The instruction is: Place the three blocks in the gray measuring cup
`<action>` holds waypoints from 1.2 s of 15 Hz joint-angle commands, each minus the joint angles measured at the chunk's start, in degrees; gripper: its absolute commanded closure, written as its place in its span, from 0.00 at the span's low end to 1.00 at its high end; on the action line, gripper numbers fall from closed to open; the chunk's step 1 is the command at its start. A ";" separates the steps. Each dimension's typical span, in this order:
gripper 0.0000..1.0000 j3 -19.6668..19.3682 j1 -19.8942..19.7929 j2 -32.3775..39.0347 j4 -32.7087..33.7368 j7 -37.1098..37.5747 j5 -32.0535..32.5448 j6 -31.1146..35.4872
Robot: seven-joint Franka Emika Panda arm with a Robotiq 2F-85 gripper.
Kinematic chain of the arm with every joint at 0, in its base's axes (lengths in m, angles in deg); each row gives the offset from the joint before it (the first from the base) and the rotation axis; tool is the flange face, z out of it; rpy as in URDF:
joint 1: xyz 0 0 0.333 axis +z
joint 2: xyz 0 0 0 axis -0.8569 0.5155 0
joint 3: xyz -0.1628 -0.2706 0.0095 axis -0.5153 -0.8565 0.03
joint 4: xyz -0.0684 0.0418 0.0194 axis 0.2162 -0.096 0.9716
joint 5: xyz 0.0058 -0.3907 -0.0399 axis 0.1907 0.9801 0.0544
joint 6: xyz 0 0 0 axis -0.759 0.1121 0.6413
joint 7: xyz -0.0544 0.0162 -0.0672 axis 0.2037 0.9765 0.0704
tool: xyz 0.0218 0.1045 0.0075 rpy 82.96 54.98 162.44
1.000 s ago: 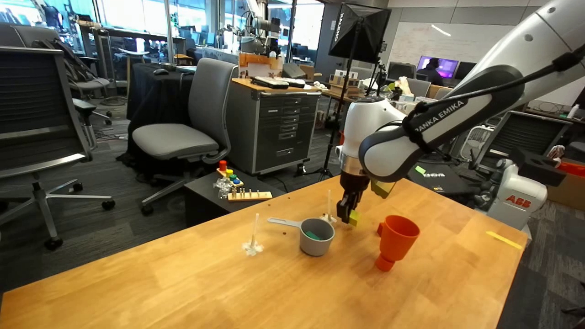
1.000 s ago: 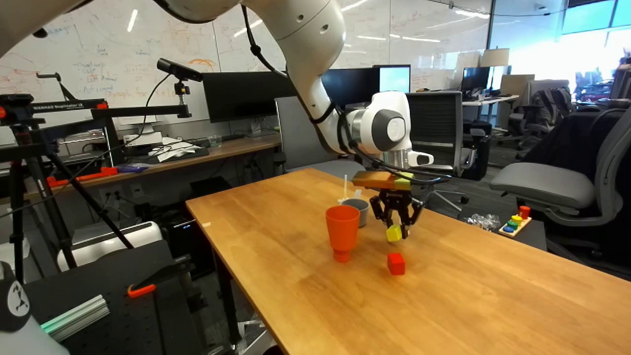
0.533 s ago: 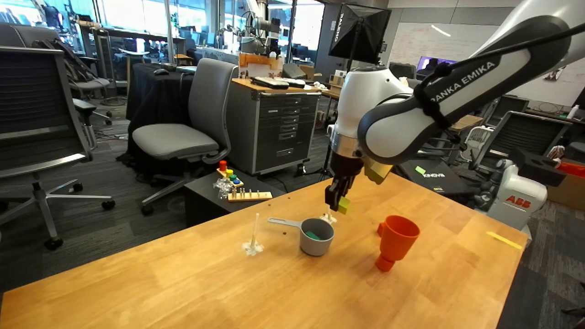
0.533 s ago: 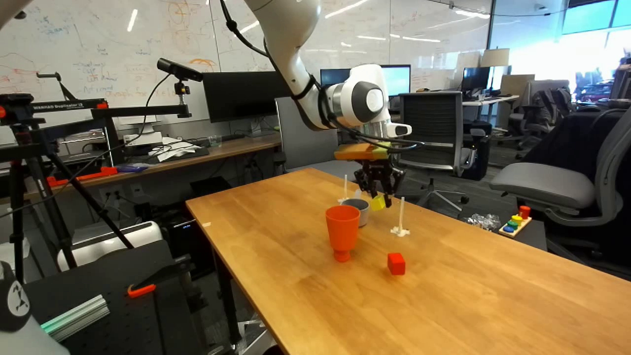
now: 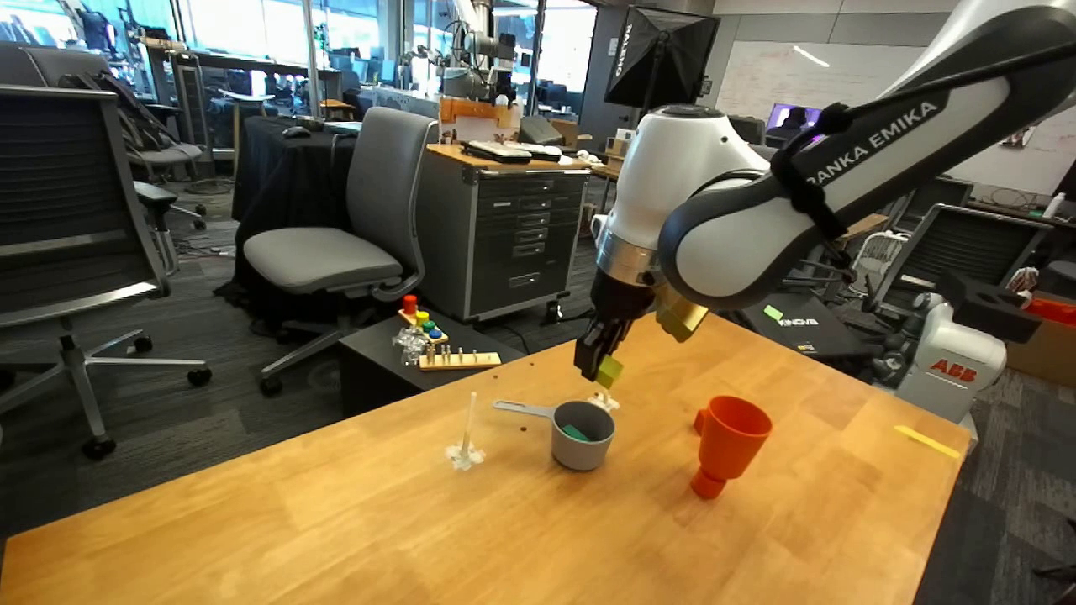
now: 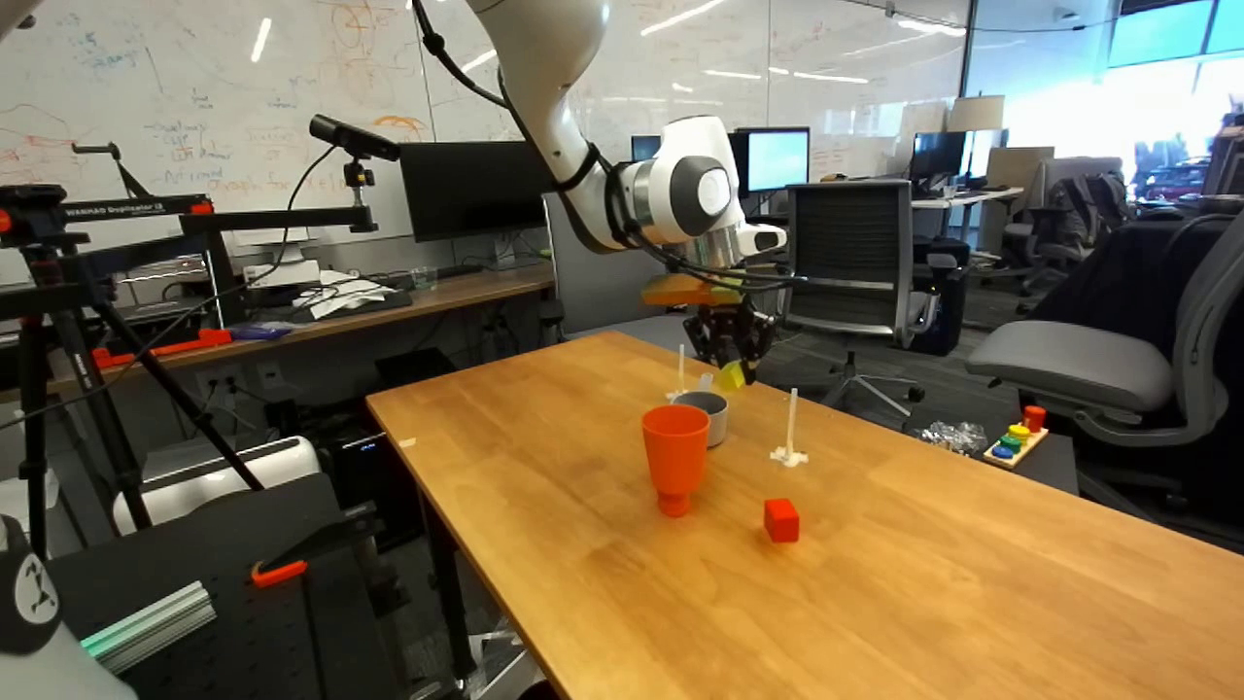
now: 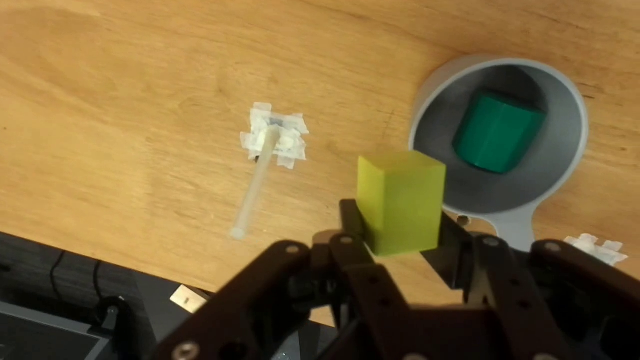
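Jaws: grasping the yellow block (image 7: 410, 205) at their very ends; a knock could twist it loose.
Yellow block: tilted in the air, seemingly beside the gray measuring cup (image 5: 580, 455) rather than over it; released here, it might clip the rim or hit the bench (image 5: 336, 538).
Gray measuring cup: upright; a low approach could shove or tip it.
Green block (image 7: 500, 132): inside the cup, filling much of its floor; others may perch on it and bounce out.
Pale stick (image 7: 254, 182): taped upright near the cup; sideways drift could catch it.
Red block (image 6: 780, 521): on the bench, well apart; fetching it could brush the red cup (image 6: 675, 447).
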 commanded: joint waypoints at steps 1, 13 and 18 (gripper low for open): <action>0.91 -0.54 1.37 0.16 -0.74 1.78 0.17 3.06; 0.01 -1.29 3.09 1.29 -0.47 3.00 0.33 2.93; 0.00 -3.19 3.77 -1.44 -3.25 5.43 0.82 2.50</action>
